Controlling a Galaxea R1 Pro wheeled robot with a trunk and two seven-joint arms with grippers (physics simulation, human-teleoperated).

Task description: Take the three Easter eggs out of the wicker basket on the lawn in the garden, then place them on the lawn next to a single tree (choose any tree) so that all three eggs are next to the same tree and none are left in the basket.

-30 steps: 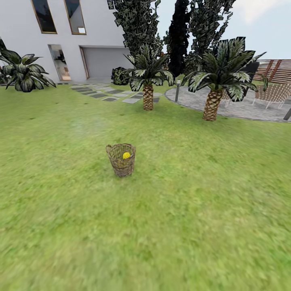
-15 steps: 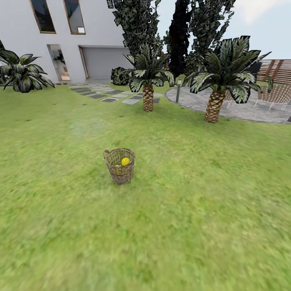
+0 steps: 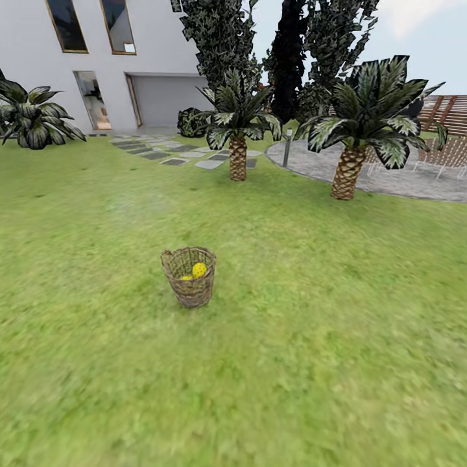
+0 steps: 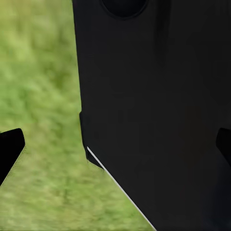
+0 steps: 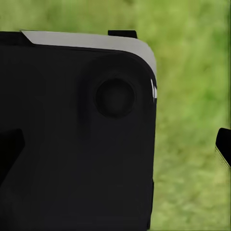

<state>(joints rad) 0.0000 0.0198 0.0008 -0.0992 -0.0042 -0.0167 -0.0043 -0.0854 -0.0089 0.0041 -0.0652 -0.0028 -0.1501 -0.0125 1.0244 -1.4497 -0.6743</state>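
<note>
On the lawn, wicker basket upright with Easter eggs inside, left hand and right hand spread, holding nothing

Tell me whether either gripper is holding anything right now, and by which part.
Nothing is held. Both wrist views show fingers spread wide with nothing between them, and the Easter eggs sit in the wicker basket.

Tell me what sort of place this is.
Most likely a house's garden: a wide lawn, a white house with a stepping-stone path, and palms beside a paved patio. A wicker basket holding yellow eggs stands on the grass.
</note>
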